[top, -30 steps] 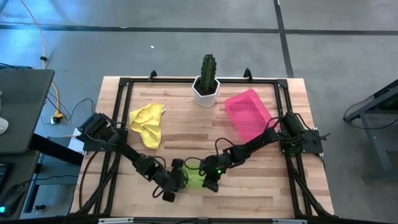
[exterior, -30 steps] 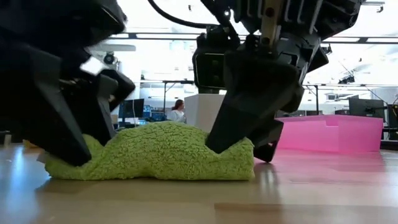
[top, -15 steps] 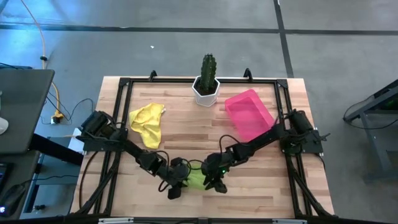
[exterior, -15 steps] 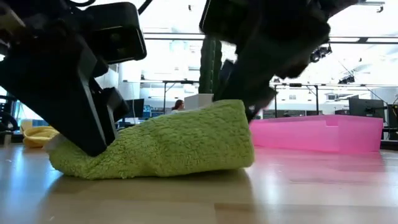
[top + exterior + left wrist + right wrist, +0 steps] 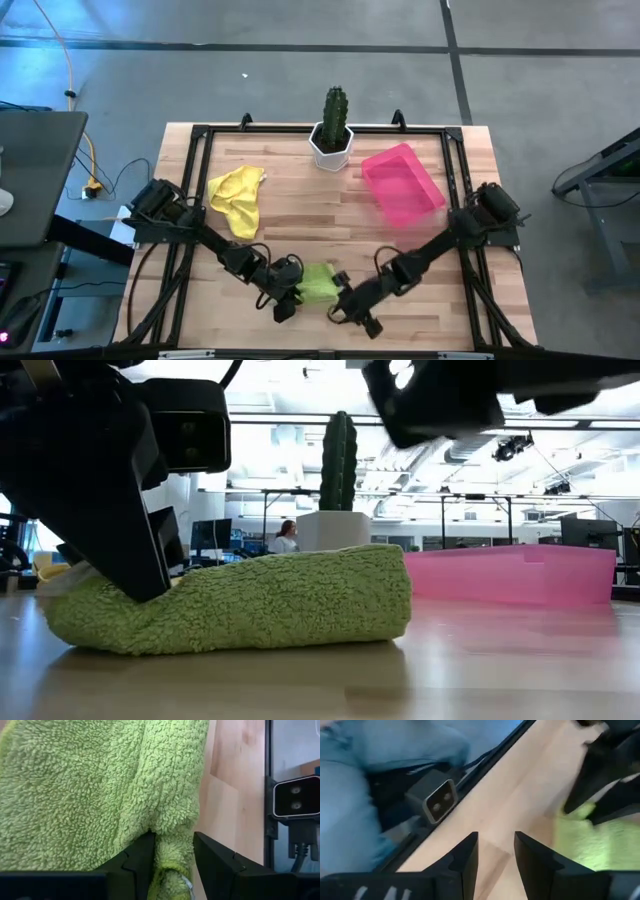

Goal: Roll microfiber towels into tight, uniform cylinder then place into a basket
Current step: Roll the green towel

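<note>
The lime green towel (image 5: 318, 283) lies bunched into a thick fold on the table near its front edge, and it also shows in the low view (image 5: 250, 600). My left gripper (image 5: 289, 297) is shut on the towel's left end. My right gripper (image 5: 348, 306) is open and empty, raised just to the right of the towel and a little nearer the front edge. The yellow towel (image 5: 238, 198) lies crumpled at the far left. The pink tray (image 5: 402, 183) sits at the far right. My left gripper pinches a thick bunched fold (image 5: 172, 845) at the green towel's left end between its two fingers, several layers together. The fingers (image 5: 135, 565) slant down onto it from the table's left. The towel rests on the table along its whole length.
A white hexagonal pot with a cactus (image 5: 333, 140) stands at the middle of the far edge, between the yellow towel and the pink tray. A grey camera box (image 5: 436, 803) sits at the table's near edge, just in front of my right gripper.
My right gripper has let go of the green towel's right end, risen, and gone toward the near edge. Both grippers first turned the towel over toward the near edge, so it now lies thicker. My left gripper has kept its hold.
</note>
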You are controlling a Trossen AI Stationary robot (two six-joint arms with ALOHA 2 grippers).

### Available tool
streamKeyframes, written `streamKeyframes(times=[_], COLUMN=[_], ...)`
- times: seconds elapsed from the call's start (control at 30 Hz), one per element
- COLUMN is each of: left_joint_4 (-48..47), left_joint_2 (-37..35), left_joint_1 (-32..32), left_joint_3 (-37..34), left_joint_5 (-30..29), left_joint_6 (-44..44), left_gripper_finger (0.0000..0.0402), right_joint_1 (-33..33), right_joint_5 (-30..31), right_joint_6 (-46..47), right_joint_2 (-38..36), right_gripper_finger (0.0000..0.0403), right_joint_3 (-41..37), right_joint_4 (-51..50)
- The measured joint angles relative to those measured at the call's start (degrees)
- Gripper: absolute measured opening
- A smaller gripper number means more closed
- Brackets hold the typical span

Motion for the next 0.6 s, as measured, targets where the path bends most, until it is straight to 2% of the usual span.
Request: streamKeyframes(times=[0.1,0.2,0.33,0.6], left_joint_4=[0.77,1.04,1.1,1.14], left_joint_2=[0.04,0.06,0.06,0.06], left_joint_1=[0.0,0.14,0.76,1.09], left_joint_3=[-0.04,-0.04,-0.04,0.0], left_joint_5=[0.03,0.02,0.28,0.28], left_joint_6=[-0.83,-0.92,-2.1,-2.34], left_gripper_finger=[0.0131,0.0131,0.0131,0.0131], right_joint_1=[1.96,2.84,2.58,1.65], right_joint_5=[8.45,14.08,14.79,15.04], right_joint_6=[-1.3,-0.29,3.96,3.92], right_joint_2=[0.0,0.0,0.19,3.61], right_gripper_finger=[0.0119,0.0119,0.0128,0.0192], right_joint_3=[0.0,0.0,0.03,0.07], right_joint_4=[0.16,-0.22,-0.22,-0.18])
